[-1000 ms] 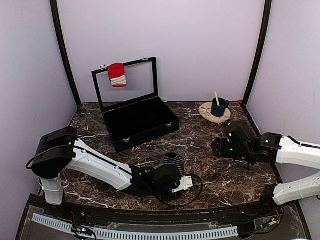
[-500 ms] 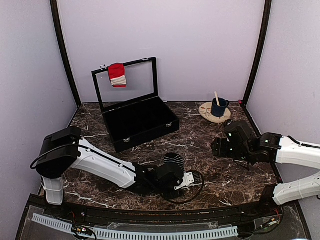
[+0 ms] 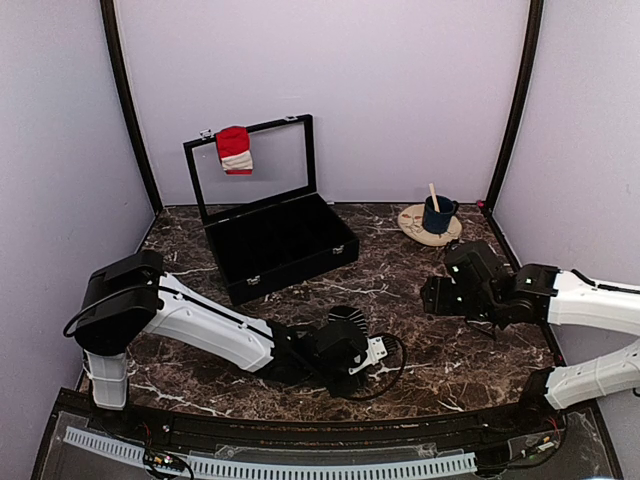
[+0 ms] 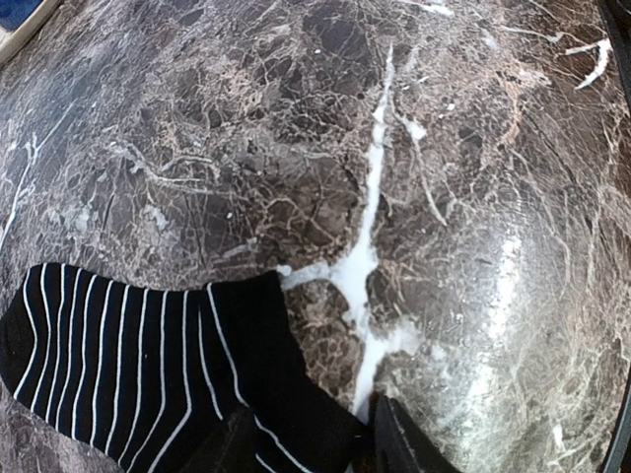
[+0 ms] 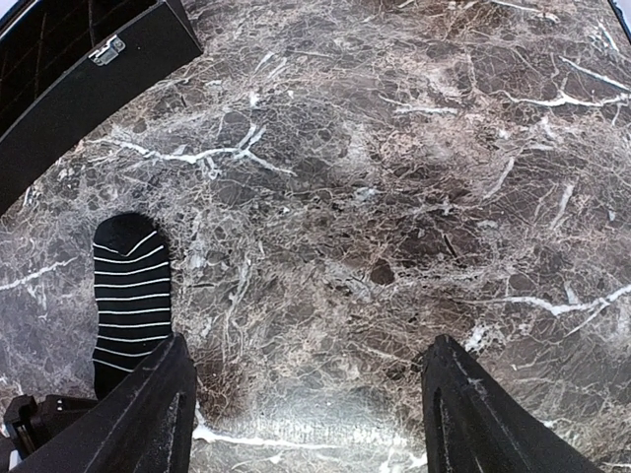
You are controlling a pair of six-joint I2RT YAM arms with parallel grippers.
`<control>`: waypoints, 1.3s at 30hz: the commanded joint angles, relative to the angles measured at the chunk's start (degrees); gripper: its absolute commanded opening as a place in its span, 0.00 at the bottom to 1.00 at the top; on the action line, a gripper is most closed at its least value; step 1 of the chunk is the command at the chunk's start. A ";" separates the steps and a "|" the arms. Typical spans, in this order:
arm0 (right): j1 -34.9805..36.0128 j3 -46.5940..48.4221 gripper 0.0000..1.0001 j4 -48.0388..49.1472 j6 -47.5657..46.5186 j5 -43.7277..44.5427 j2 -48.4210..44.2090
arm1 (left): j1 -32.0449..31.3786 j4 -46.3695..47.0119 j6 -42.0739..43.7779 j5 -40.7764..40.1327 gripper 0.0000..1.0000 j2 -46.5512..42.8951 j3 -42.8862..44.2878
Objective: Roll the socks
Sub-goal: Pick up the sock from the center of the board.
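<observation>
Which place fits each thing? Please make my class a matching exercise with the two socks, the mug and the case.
Things
1. red sock
2. striped sock
3. blue mug
4. black case

Places
A. on the round plate
B. open, far left on the marble table
C. hanging from the raised lid
D. lying near the front edge

Pairs: 1-C, 2-D, 3-A, 4-B

dark marble table [image 3: 400, 265] bears a black case [image 3: 290, 272], striped sock [image 3: 347, 318], plate [image 3: 412, 224].
</observation>
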 commanded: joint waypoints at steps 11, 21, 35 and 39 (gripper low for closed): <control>0.40 3.20 0.71 1.51 -1.34 0.33 2.47 | 0.33 -7.98 -2.42 3.16 0.21 -0.67 -3.54; 0.28 3.89 0.70 1.90 -1.45 0.27 3.60 | 0.37 -7.26 -2.68 5.47 0.07 -1.49 -4.84; 0.28 2.86 0.67 3.14 -1.52 -1.62 3.96 | 5.85 -11.72 -5.79 20.03 0.03 -3.27 -2.41; 0.32 2.45 0.66 3.46 -1.76 -2.28 3.88 | 6.84 -13.58 -5.95 23.33 0.01 -3.19 -0.94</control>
